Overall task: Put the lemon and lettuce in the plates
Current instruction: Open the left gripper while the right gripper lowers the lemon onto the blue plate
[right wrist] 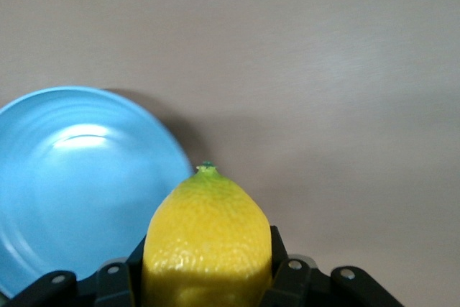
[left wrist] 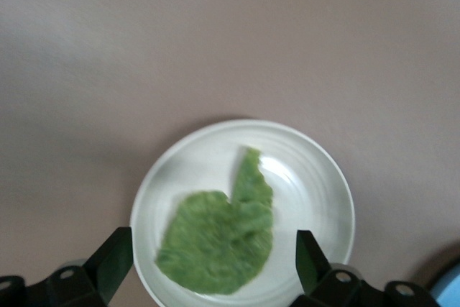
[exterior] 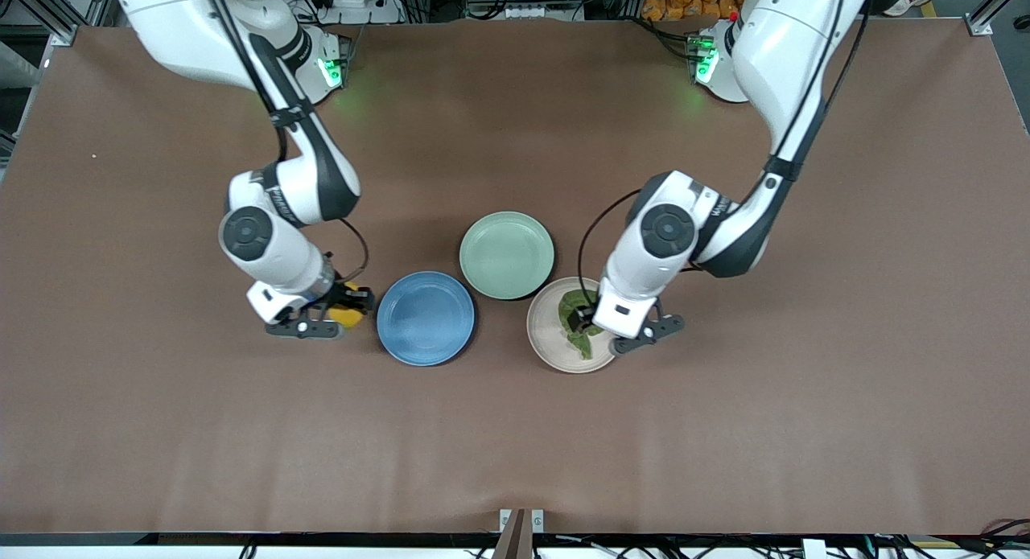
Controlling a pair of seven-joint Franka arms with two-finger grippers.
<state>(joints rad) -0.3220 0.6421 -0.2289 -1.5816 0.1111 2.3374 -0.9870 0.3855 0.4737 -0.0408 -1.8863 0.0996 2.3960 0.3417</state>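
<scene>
The lemon (exterior: pixel 348 313) (right wrist: pixel 207 242) is gripped in my right gripper (exterior: pixel 342 310) (right wrist: pixel 207 272), low over the table just beside the blue plate (exterior: pixel 426 318) (right wrist: pixel 72 177), toward the right arm's end. The blue plate holds nothing. The lettuce (exterior: pixel 580 343) (left wrist: pixel 219 239) lies flat in the pale beige plate (exterior: pixel 543 327) (left wrist: pixel 316 177). My left gripper (exterior: pixel 586 321) (left wrist: pixel 214 258) hovers over that plate, open and empty, with one of its fingers (left wrist: pixel 115 257) on each side of the leaf and not touching it.
A mint-green plate (exterior: pixel 507 254) with nothing in it sits farther from the front camera, between the blue and beige plates and close to both. The brown table (exterior: pixel 515 446) stretches wide around the plates.
</scene>
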